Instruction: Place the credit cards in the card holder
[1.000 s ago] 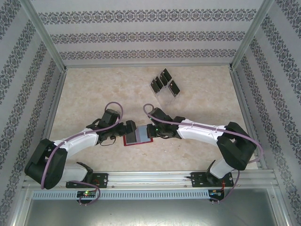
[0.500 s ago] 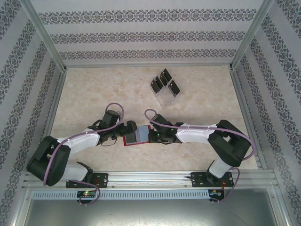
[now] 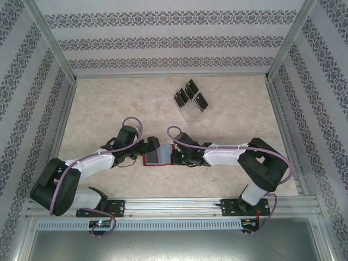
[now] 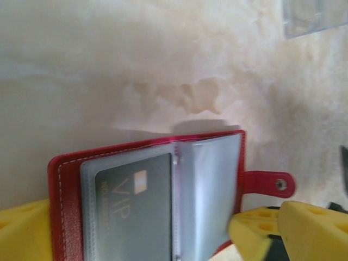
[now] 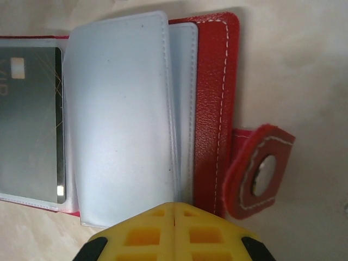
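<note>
The red card holder (image 3: 156, 158) lies open between my two grippers. A black VIP credit card (image 4: 136, 209) sits in its left clear sleeve (image 5: 30, 119). The empty right-hand sleeves (image 5: 122, 114) bow upward, and the snap tab (image 5: 258, 168) sticks out to the right. My left gripper (image 4: 138, 231) is open, with a yellow finger at each side of the holder's near edge. My right gripper (image 5: 174, 215) is shut, its tips on the sleeves' near edge; I cannot tell if a sleeve is pinched. Several more black credit cards (image 3: 190, 97) stand in the rack at the back.
The clear slotted rack (image 3: 190, 109) stands on the marble tabletop at the back centre, well away from both arms. Aluminium rails and patterned walls enclose the table (image 3: 109, 109). In the left wrist view, the right gripper's yellow fingers (image 4: 315, 228) sit just right of the holder.
My right gripper has come down onto the holder's right half. The left gripper has barely moved.
</note>
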